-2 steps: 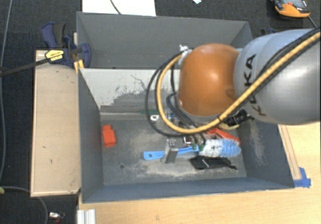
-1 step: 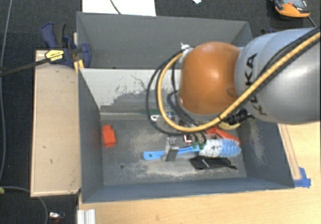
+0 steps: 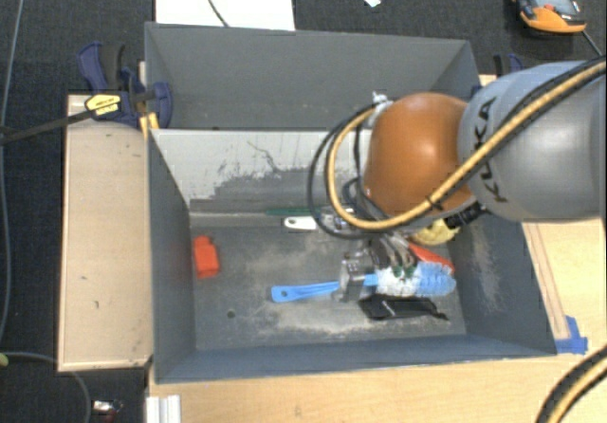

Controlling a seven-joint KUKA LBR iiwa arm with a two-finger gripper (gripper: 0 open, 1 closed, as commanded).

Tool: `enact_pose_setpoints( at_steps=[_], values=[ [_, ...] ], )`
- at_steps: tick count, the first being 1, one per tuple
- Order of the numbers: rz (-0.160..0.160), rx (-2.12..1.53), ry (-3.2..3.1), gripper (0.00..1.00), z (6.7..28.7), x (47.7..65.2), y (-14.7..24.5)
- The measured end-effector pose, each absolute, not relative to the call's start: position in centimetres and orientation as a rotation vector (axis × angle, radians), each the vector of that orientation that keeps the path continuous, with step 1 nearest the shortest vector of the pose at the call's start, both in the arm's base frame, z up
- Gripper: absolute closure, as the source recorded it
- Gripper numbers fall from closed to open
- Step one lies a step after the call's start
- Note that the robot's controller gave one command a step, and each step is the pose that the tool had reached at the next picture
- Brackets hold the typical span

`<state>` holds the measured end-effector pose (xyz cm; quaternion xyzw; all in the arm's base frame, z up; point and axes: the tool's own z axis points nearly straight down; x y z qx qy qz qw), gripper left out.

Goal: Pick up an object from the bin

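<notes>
**Blue brush (image 3: 305,292) beneath gripper (image 3: 365,277)**

Black piece (image 3: 406,309) nearest, front right of bin (image 3: 171,222). Just behind, brush, handle pointing left. Gripper spread or closed: cannot tell. Farther left, orange block (image 3: 205,257); by back wall, green-white item (image 3: 299,219).

Bin (image 3: 171,250): grey metal, matt; floor and back wall scuffed and scratched pale. Brush handle (image 3: 302,292): blue plastic, smooth, slight sheen. Block (image 3: 206,257): orange, matt, material not determinable. Wrist cover (image 3: 413,165): orange, smooth, low gloss. Arm casing (image 3: 541,160): silver-grey, smooth, satin.
</notes>
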<state>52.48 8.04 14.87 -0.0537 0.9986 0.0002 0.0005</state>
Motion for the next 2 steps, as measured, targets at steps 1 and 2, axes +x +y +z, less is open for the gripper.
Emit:
enact_pose_setpoints(
  at_steps=[1,2],
  values=[
    [0.005,0.037,3.138,0.00,13.5,51.2,4.9],
    [0.003,-0.224,3.130,0.00,10.7,48.7,-3.0]
  ],
)
